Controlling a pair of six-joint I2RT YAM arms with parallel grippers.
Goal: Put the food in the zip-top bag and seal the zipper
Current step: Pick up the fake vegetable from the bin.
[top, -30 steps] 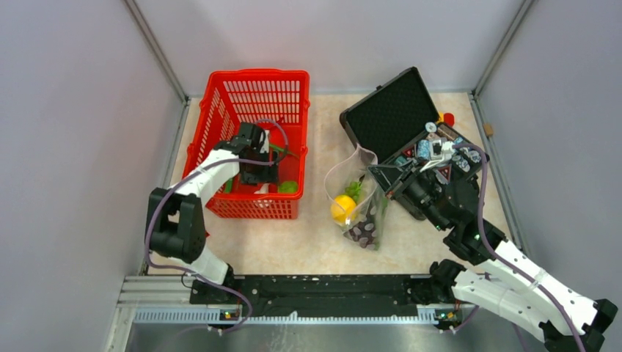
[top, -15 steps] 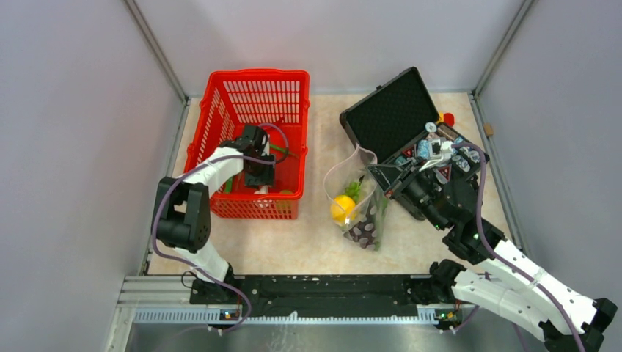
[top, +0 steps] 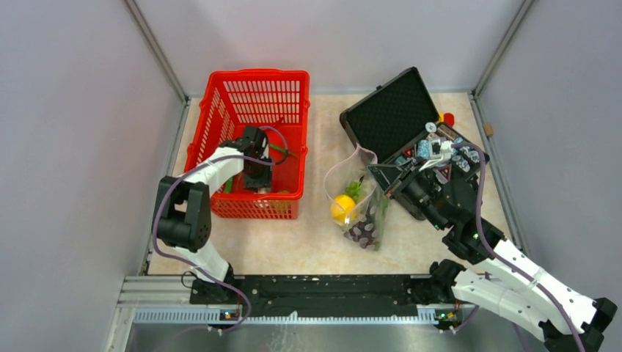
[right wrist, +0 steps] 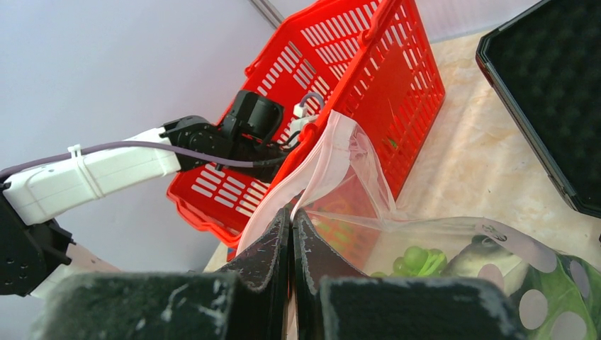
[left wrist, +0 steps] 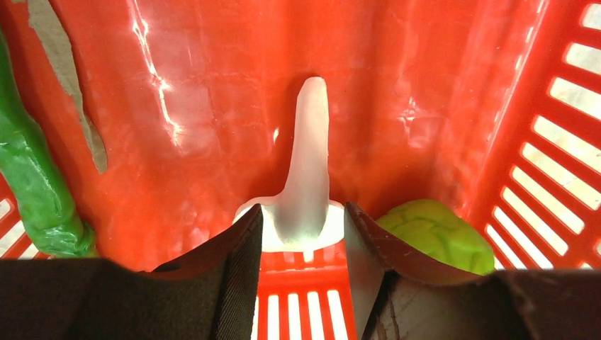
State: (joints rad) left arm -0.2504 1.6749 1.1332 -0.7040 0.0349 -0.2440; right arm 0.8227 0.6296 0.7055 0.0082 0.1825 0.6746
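My right gripper (right wrist: 290, 212) is clamped on the clear dotted plastic bag (right wrist: 344, 166); left gripper (left wrist: 303, 212) straddles a whitish toy (left wrist: 312, 142), near edge of red plastic basket (left wrist: 425, 106), grip unclear.

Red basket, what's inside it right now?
A pale toy by the left gripper, a green pepper and a lime. The arm covers whatever lies beneath it.

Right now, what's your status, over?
Left hand astride pale toy in basket. Right hand pinches zip-top bag mouth, unsealed. Green lime beside left hand.
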